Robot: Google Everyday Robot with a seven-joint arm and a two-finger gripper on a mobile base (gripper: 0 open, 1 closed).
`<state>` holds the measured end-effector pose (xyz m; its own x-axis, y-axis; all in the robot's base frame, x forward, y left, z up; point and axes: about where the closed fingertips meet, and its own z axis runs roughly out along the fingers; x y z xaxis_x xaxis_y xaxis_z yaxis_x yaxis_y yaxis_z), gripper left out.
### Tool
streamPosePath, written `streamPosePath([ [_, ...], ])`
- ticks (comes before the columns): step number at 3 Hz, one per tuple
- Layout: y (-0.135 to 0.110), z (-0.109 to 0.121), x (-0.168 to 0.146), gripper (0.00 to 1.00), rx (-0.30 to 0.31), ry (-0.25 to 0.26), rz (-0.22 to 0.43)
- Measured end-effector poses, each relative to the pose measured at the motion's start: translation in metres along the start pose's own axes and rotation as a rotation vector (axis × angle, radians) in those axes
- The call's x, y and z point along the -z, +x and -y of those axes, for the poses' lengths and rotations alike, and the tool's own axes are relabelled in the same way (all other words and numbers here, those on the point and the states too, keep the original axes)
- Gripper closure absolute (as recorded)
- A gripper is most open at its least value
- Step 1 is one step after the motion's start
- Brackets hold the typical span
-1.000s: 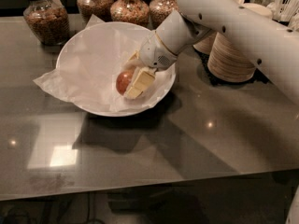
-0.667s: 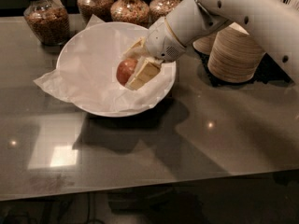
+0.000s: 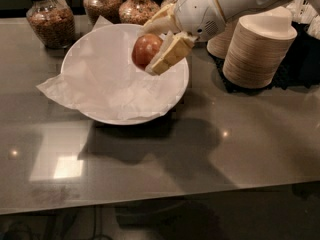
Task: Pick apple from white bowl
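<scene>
The white arm (image 3: 230, 4) is reaching in from the upper right, and its gripper (image 3: 149, 50) is clamping the apple (image 3: 145, 48) between two pale beige fingers (image 3: 170, 54), one above the fruit and one along its right side. The apple, red with a yellow-orange patch and a shine on its skin, is hanging over the right-hand part of the white bowl (image 3: 75, 59). It looks raised off the crinkled paper lining (image 3: 100, 84), though I cannot tell for sure. The bowl is sitting on the glossy grey table (image 3: 210, 159), with one corner of the paper spilling over its left rim. Glass jars (image 3: 47, 16) of brown food are standing behind it, and stacks of beige paper bowls (image 3: 260, 51) are standing to its right.
</scene>
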<state>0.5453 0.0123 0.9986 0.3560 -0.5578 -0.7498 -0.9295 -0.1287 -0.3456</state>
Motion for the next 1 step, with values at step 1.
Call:
streamPosePath([
  [1, -0.0029, 0.0013, 0.0025, 1.00, 0.004, 0.005, 0.006],
])
